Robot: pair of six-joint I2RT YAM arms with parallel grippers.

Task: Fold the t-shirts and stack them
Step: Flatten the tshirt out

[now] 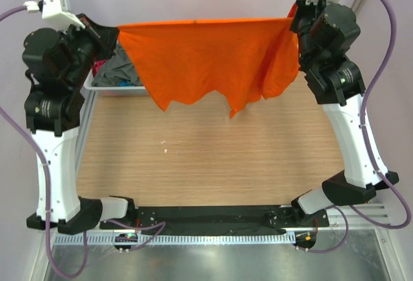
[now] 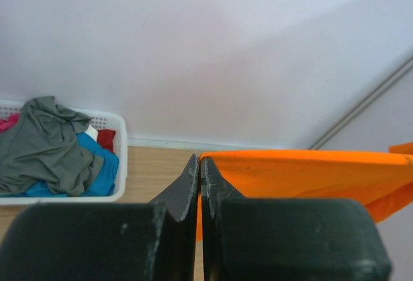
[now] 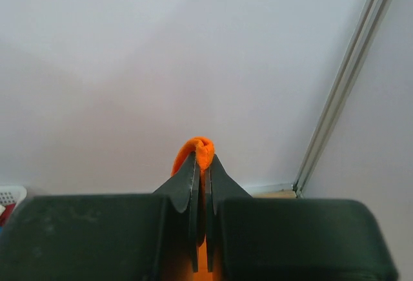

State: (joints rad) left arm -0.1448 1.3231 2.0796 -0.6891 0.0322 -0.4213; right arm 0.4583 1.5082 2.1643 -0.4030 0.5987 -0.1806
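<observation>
- Wooden worktop (image 1: 213,165): light grain, one small white speck (image 1: 164,143) left of centre.
- White laundry basket (image 1: 119,90) on far left corner, holding crumpled t-shirts (image 1: 121,71).

Matt orange cloth t-shirt (image 1: 200,61), wood-grain table (image 1: 213,158)

The orange tee (image 1: 206,55) hangs spread wide above the far end of the tabletop (image 1: 213,158), top edge taut, hem drooping unevenly; a grey tee (image 2: 45,145), teal tee (image 2: 103,172) and red tee (image 2: 106,140) lie crumpled in the basket (image 2: 122,165)
</observation>
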